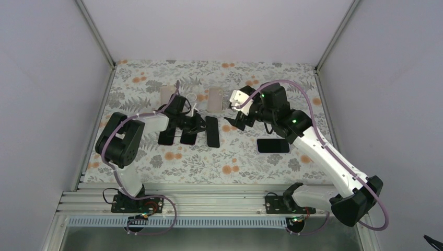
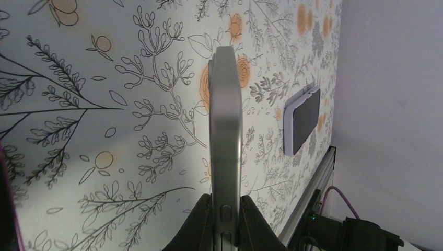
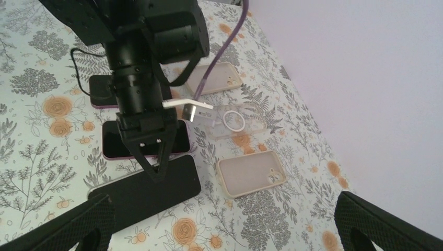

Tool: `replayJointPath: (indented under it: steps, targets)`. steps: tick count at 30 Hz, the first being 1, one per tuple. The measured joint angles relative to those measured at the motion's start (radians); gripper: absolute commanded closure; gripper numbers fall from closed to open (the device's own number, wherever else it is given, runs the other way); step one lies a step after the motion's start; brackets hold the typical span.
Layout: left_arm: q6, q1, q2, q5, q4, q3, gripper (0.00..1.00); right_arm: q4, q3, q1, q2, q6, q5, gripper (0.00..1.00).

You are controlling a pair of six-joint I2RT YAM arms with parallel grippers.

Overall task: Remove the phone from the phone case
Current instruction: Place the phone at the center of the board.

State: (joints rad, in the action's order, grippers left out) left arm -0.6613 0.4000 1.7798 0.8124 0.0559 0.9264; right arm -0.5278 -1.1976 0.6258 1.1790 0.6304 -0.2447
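A phone in a white case lies flat, screen up, right of centre; it also shows in the left wrist view. My left gripper is shut on the edge of a bare black phone, seen edge-on in the left wrist view between the fingers of the left gripper. In the right wrist view the left gripper pinches that black phone. My right gripper is open and empty, hovering just right of the black phone, up and left of the cased phone; the right gripper's fingers stand wide apart.
Two more bare phones lie left of the black one. Empty beige cases and a clear case with a ring lie behind them. White walls close in the floral mat; a metal rail runs along the near edge.
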Motion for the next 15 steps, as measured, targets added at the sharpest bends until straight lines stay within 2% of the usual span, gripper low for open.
replayJointPath:
  steps: [8,12,15]
  targets:
    - [0.007,0.009,0.091,-0.005,0.011,0.063,0.97,-0.006,0.0,0.0,0.0,-0.01,-0.015,0.01]
    - [0.015,0.009,0.126,-0.004,0.024,0.092,0.8,-0.005,0.0,0.0,0.0,-0.013,-0.016,0.01]
    - [0.026,0.009,0.13,-0.026,0.039,0.105,0.73,-0.006,0.0,0.0,0.0,-0.014,-0.016,0.01]
